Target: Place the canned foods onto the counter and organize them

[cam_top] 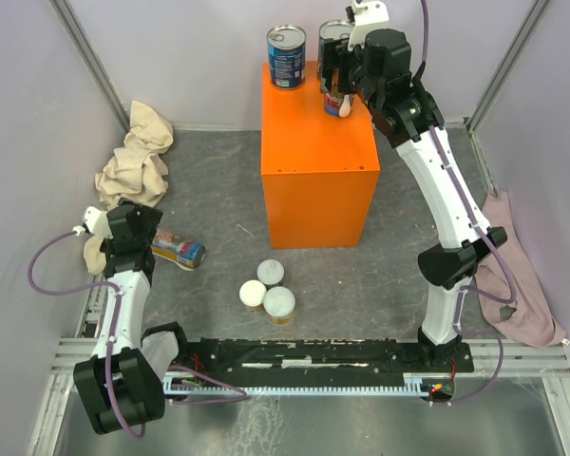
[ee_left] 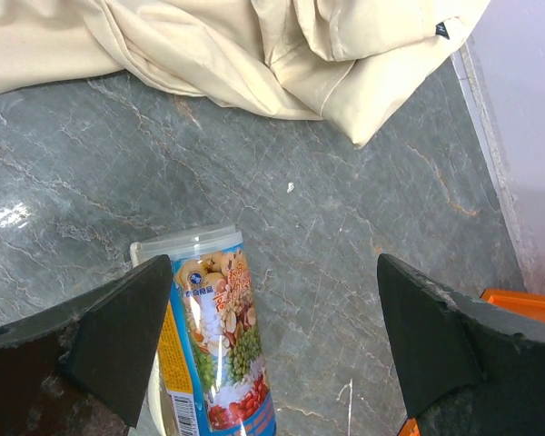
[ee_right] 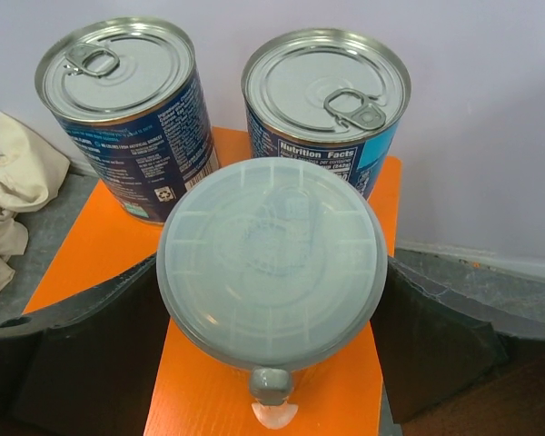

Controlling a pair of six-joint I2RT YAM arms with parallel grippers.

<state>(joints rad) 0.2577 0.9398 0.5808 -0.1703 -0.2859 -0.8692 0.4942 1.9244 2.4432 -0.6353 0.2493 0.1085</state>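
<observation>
Two blue-labelled tins (cam_top: 286, 55) (cam_top: 334, 43) stand at the back of the orange counter (cam_top: 318, 190). In front of them a pale-lidded can (ee_right: 271, 259) stands upright on the counter top. My right gripper (ee_right: 271, 309) straddles it, open, with a finger (ee_right: 82, 354) on each side. Three pale-lidded cans (cam_top: 271, 273) (cam_top: 253, 293) (cam_top: 279, 304) are clustered on the floor before the counter. A colourful can (ee_left: 213, 336) lies on its side on the floor. My left gripper (ee_left: 272, 336) hovers open over it, with the can close to the left finger (ee_left: 118, 336).
A beige cloth (cam_top: 138, 157) is heaped at the left wall, just beyond the lying can. At the right wall, a pink cloth (cam_top: 513, 285) lies beside the right arm. Pale walls close in the floor on three sides.
</observation>
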